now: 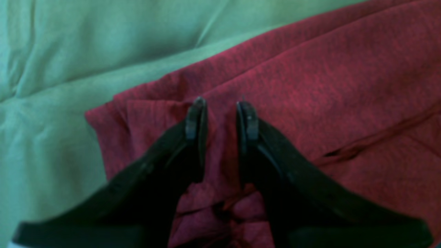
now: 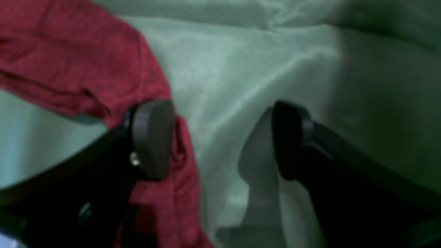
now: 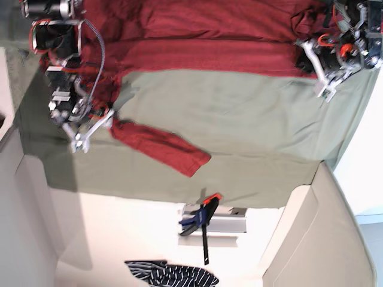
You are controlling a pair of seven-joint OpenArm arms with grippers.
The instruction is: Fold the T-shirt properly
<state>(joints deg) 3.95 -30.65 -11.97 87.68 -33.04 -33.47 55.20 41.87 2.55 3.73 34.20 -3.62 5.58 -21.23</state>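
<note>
The red T-shirt (image 3: 197, 42) lies spread along the far edge of the green-covered table (image 3: 227, 113), with one sleeve (image 3: 161, 148) reaching out toward the middle. In the left wrist view my left gripper (image 1: 221, 105) stands on the shirt's (image 1: 310, 86) corner, fingers close together with a ridge of red fabric bunched between them. It sits at the right end of the shirt (image 3: 323, 81). My right gripper (image 2: 220, 137) is open over the green cover; red cloth (image 2: 69, 51) drapes against its left finger (image 2: 151, 137). It is near the sleeve's base (image 3: 84, 134).
The green cover (image 1: 86, 51) is creased and wrinkled. A blue and orange clamp (image 3: 200, 218) holds the cover at the near table edge. A striped dark cloth (image 3: 170, 275) lies on the floor below. Beige panels (image 3: 305, 239) flank the table.
</note>
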